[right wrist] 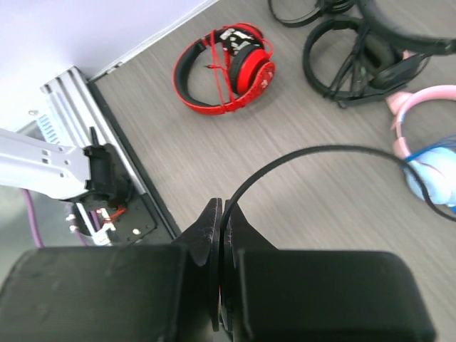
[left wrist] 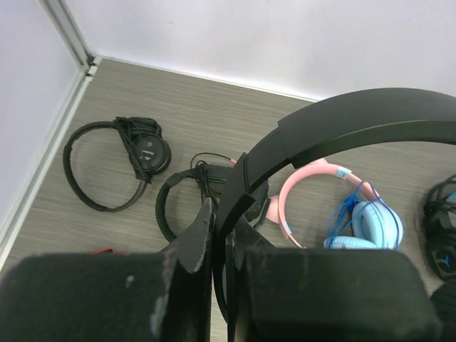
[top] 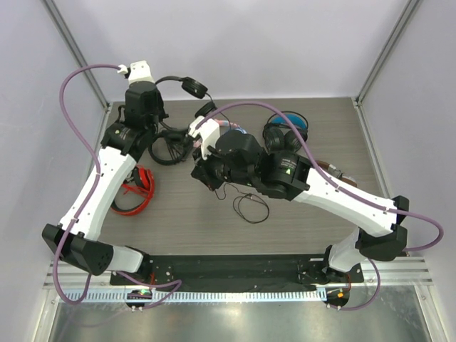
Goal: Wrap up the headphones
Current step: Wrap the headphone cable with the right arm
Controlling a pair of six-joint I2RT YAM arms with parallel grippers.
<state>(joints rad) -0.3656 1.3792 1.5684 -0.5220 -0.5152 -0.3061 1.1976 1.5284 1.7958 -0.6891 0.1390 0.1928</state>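
Both grippers are clamped shut: the left gripper point(left wrist: 221, 231) on the headband point(left wrist: 370, 117) of the headphones point(top: 194, 87), held over the far left corner of the tabletop point(top: 178, 228), the right gripper point(right wrist: 222, 214) on their cable point(right wrist: 320, 151). The thin cable may slip the pinch, or its slack may snag the pink-and-blue pair point(left wrist: 374, 224) nearby.

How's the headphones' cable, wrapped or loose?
Loose: the cable trails in slack loops by the right gripper, which pinches one strand.
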